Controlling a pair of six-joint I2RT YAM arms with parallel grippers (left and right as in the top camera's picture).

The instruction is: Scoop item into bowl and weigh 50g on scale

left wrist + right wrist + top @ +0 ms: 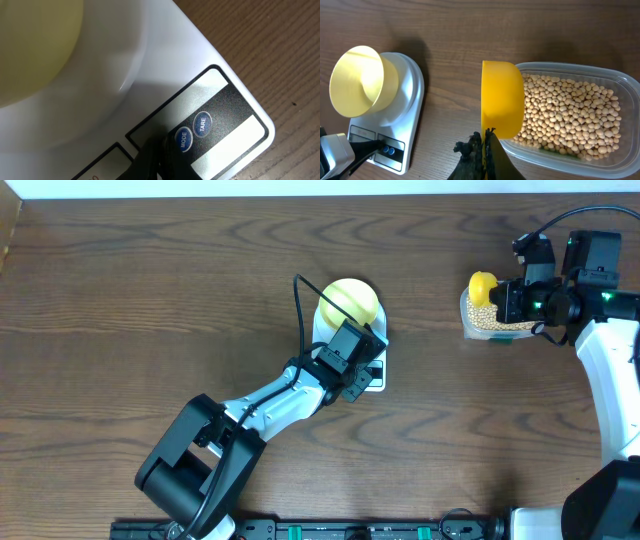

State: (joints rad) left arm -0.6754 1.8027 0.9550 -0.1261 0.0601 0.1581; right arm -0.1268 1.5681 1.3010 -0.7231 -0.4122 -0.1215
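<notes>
1. The left gripper (165,150) has its fingers pinched together, holding nothing. Its dark tip rests at the scale's front edge, at the edge of the blue MODE button (182,140).
2. The TARE button (202,123) sits just beside MODE, untouched.
3. The white scale (165,55) lies flat on the wooden table (150,280). Its display cannot be read from any view.
4. The pale yellow bowl (35,50) stands on the scale's platform, behind the buttons. The right wrist view shows it empty.
5. The right gripper (485,145) is well to the right of the scale, closed on the handle of a yellow scoop (502,98).
6. The scoop hangs over the end of a clear container (555,159) nearest the scale. Whether it holds anything cannot be told.
7. The beans (570,115) fill that container; none are in the bowl.
8. Step in hand, as a judgement: readying the scale, switching it on or setting its mode with the empty bowl aboard.
9. The next move likely calls for zeroing the scale with TARE. The left arm must then lift clear so it adds no weight, and the right arm dips the scoop into the beans.
</notes>
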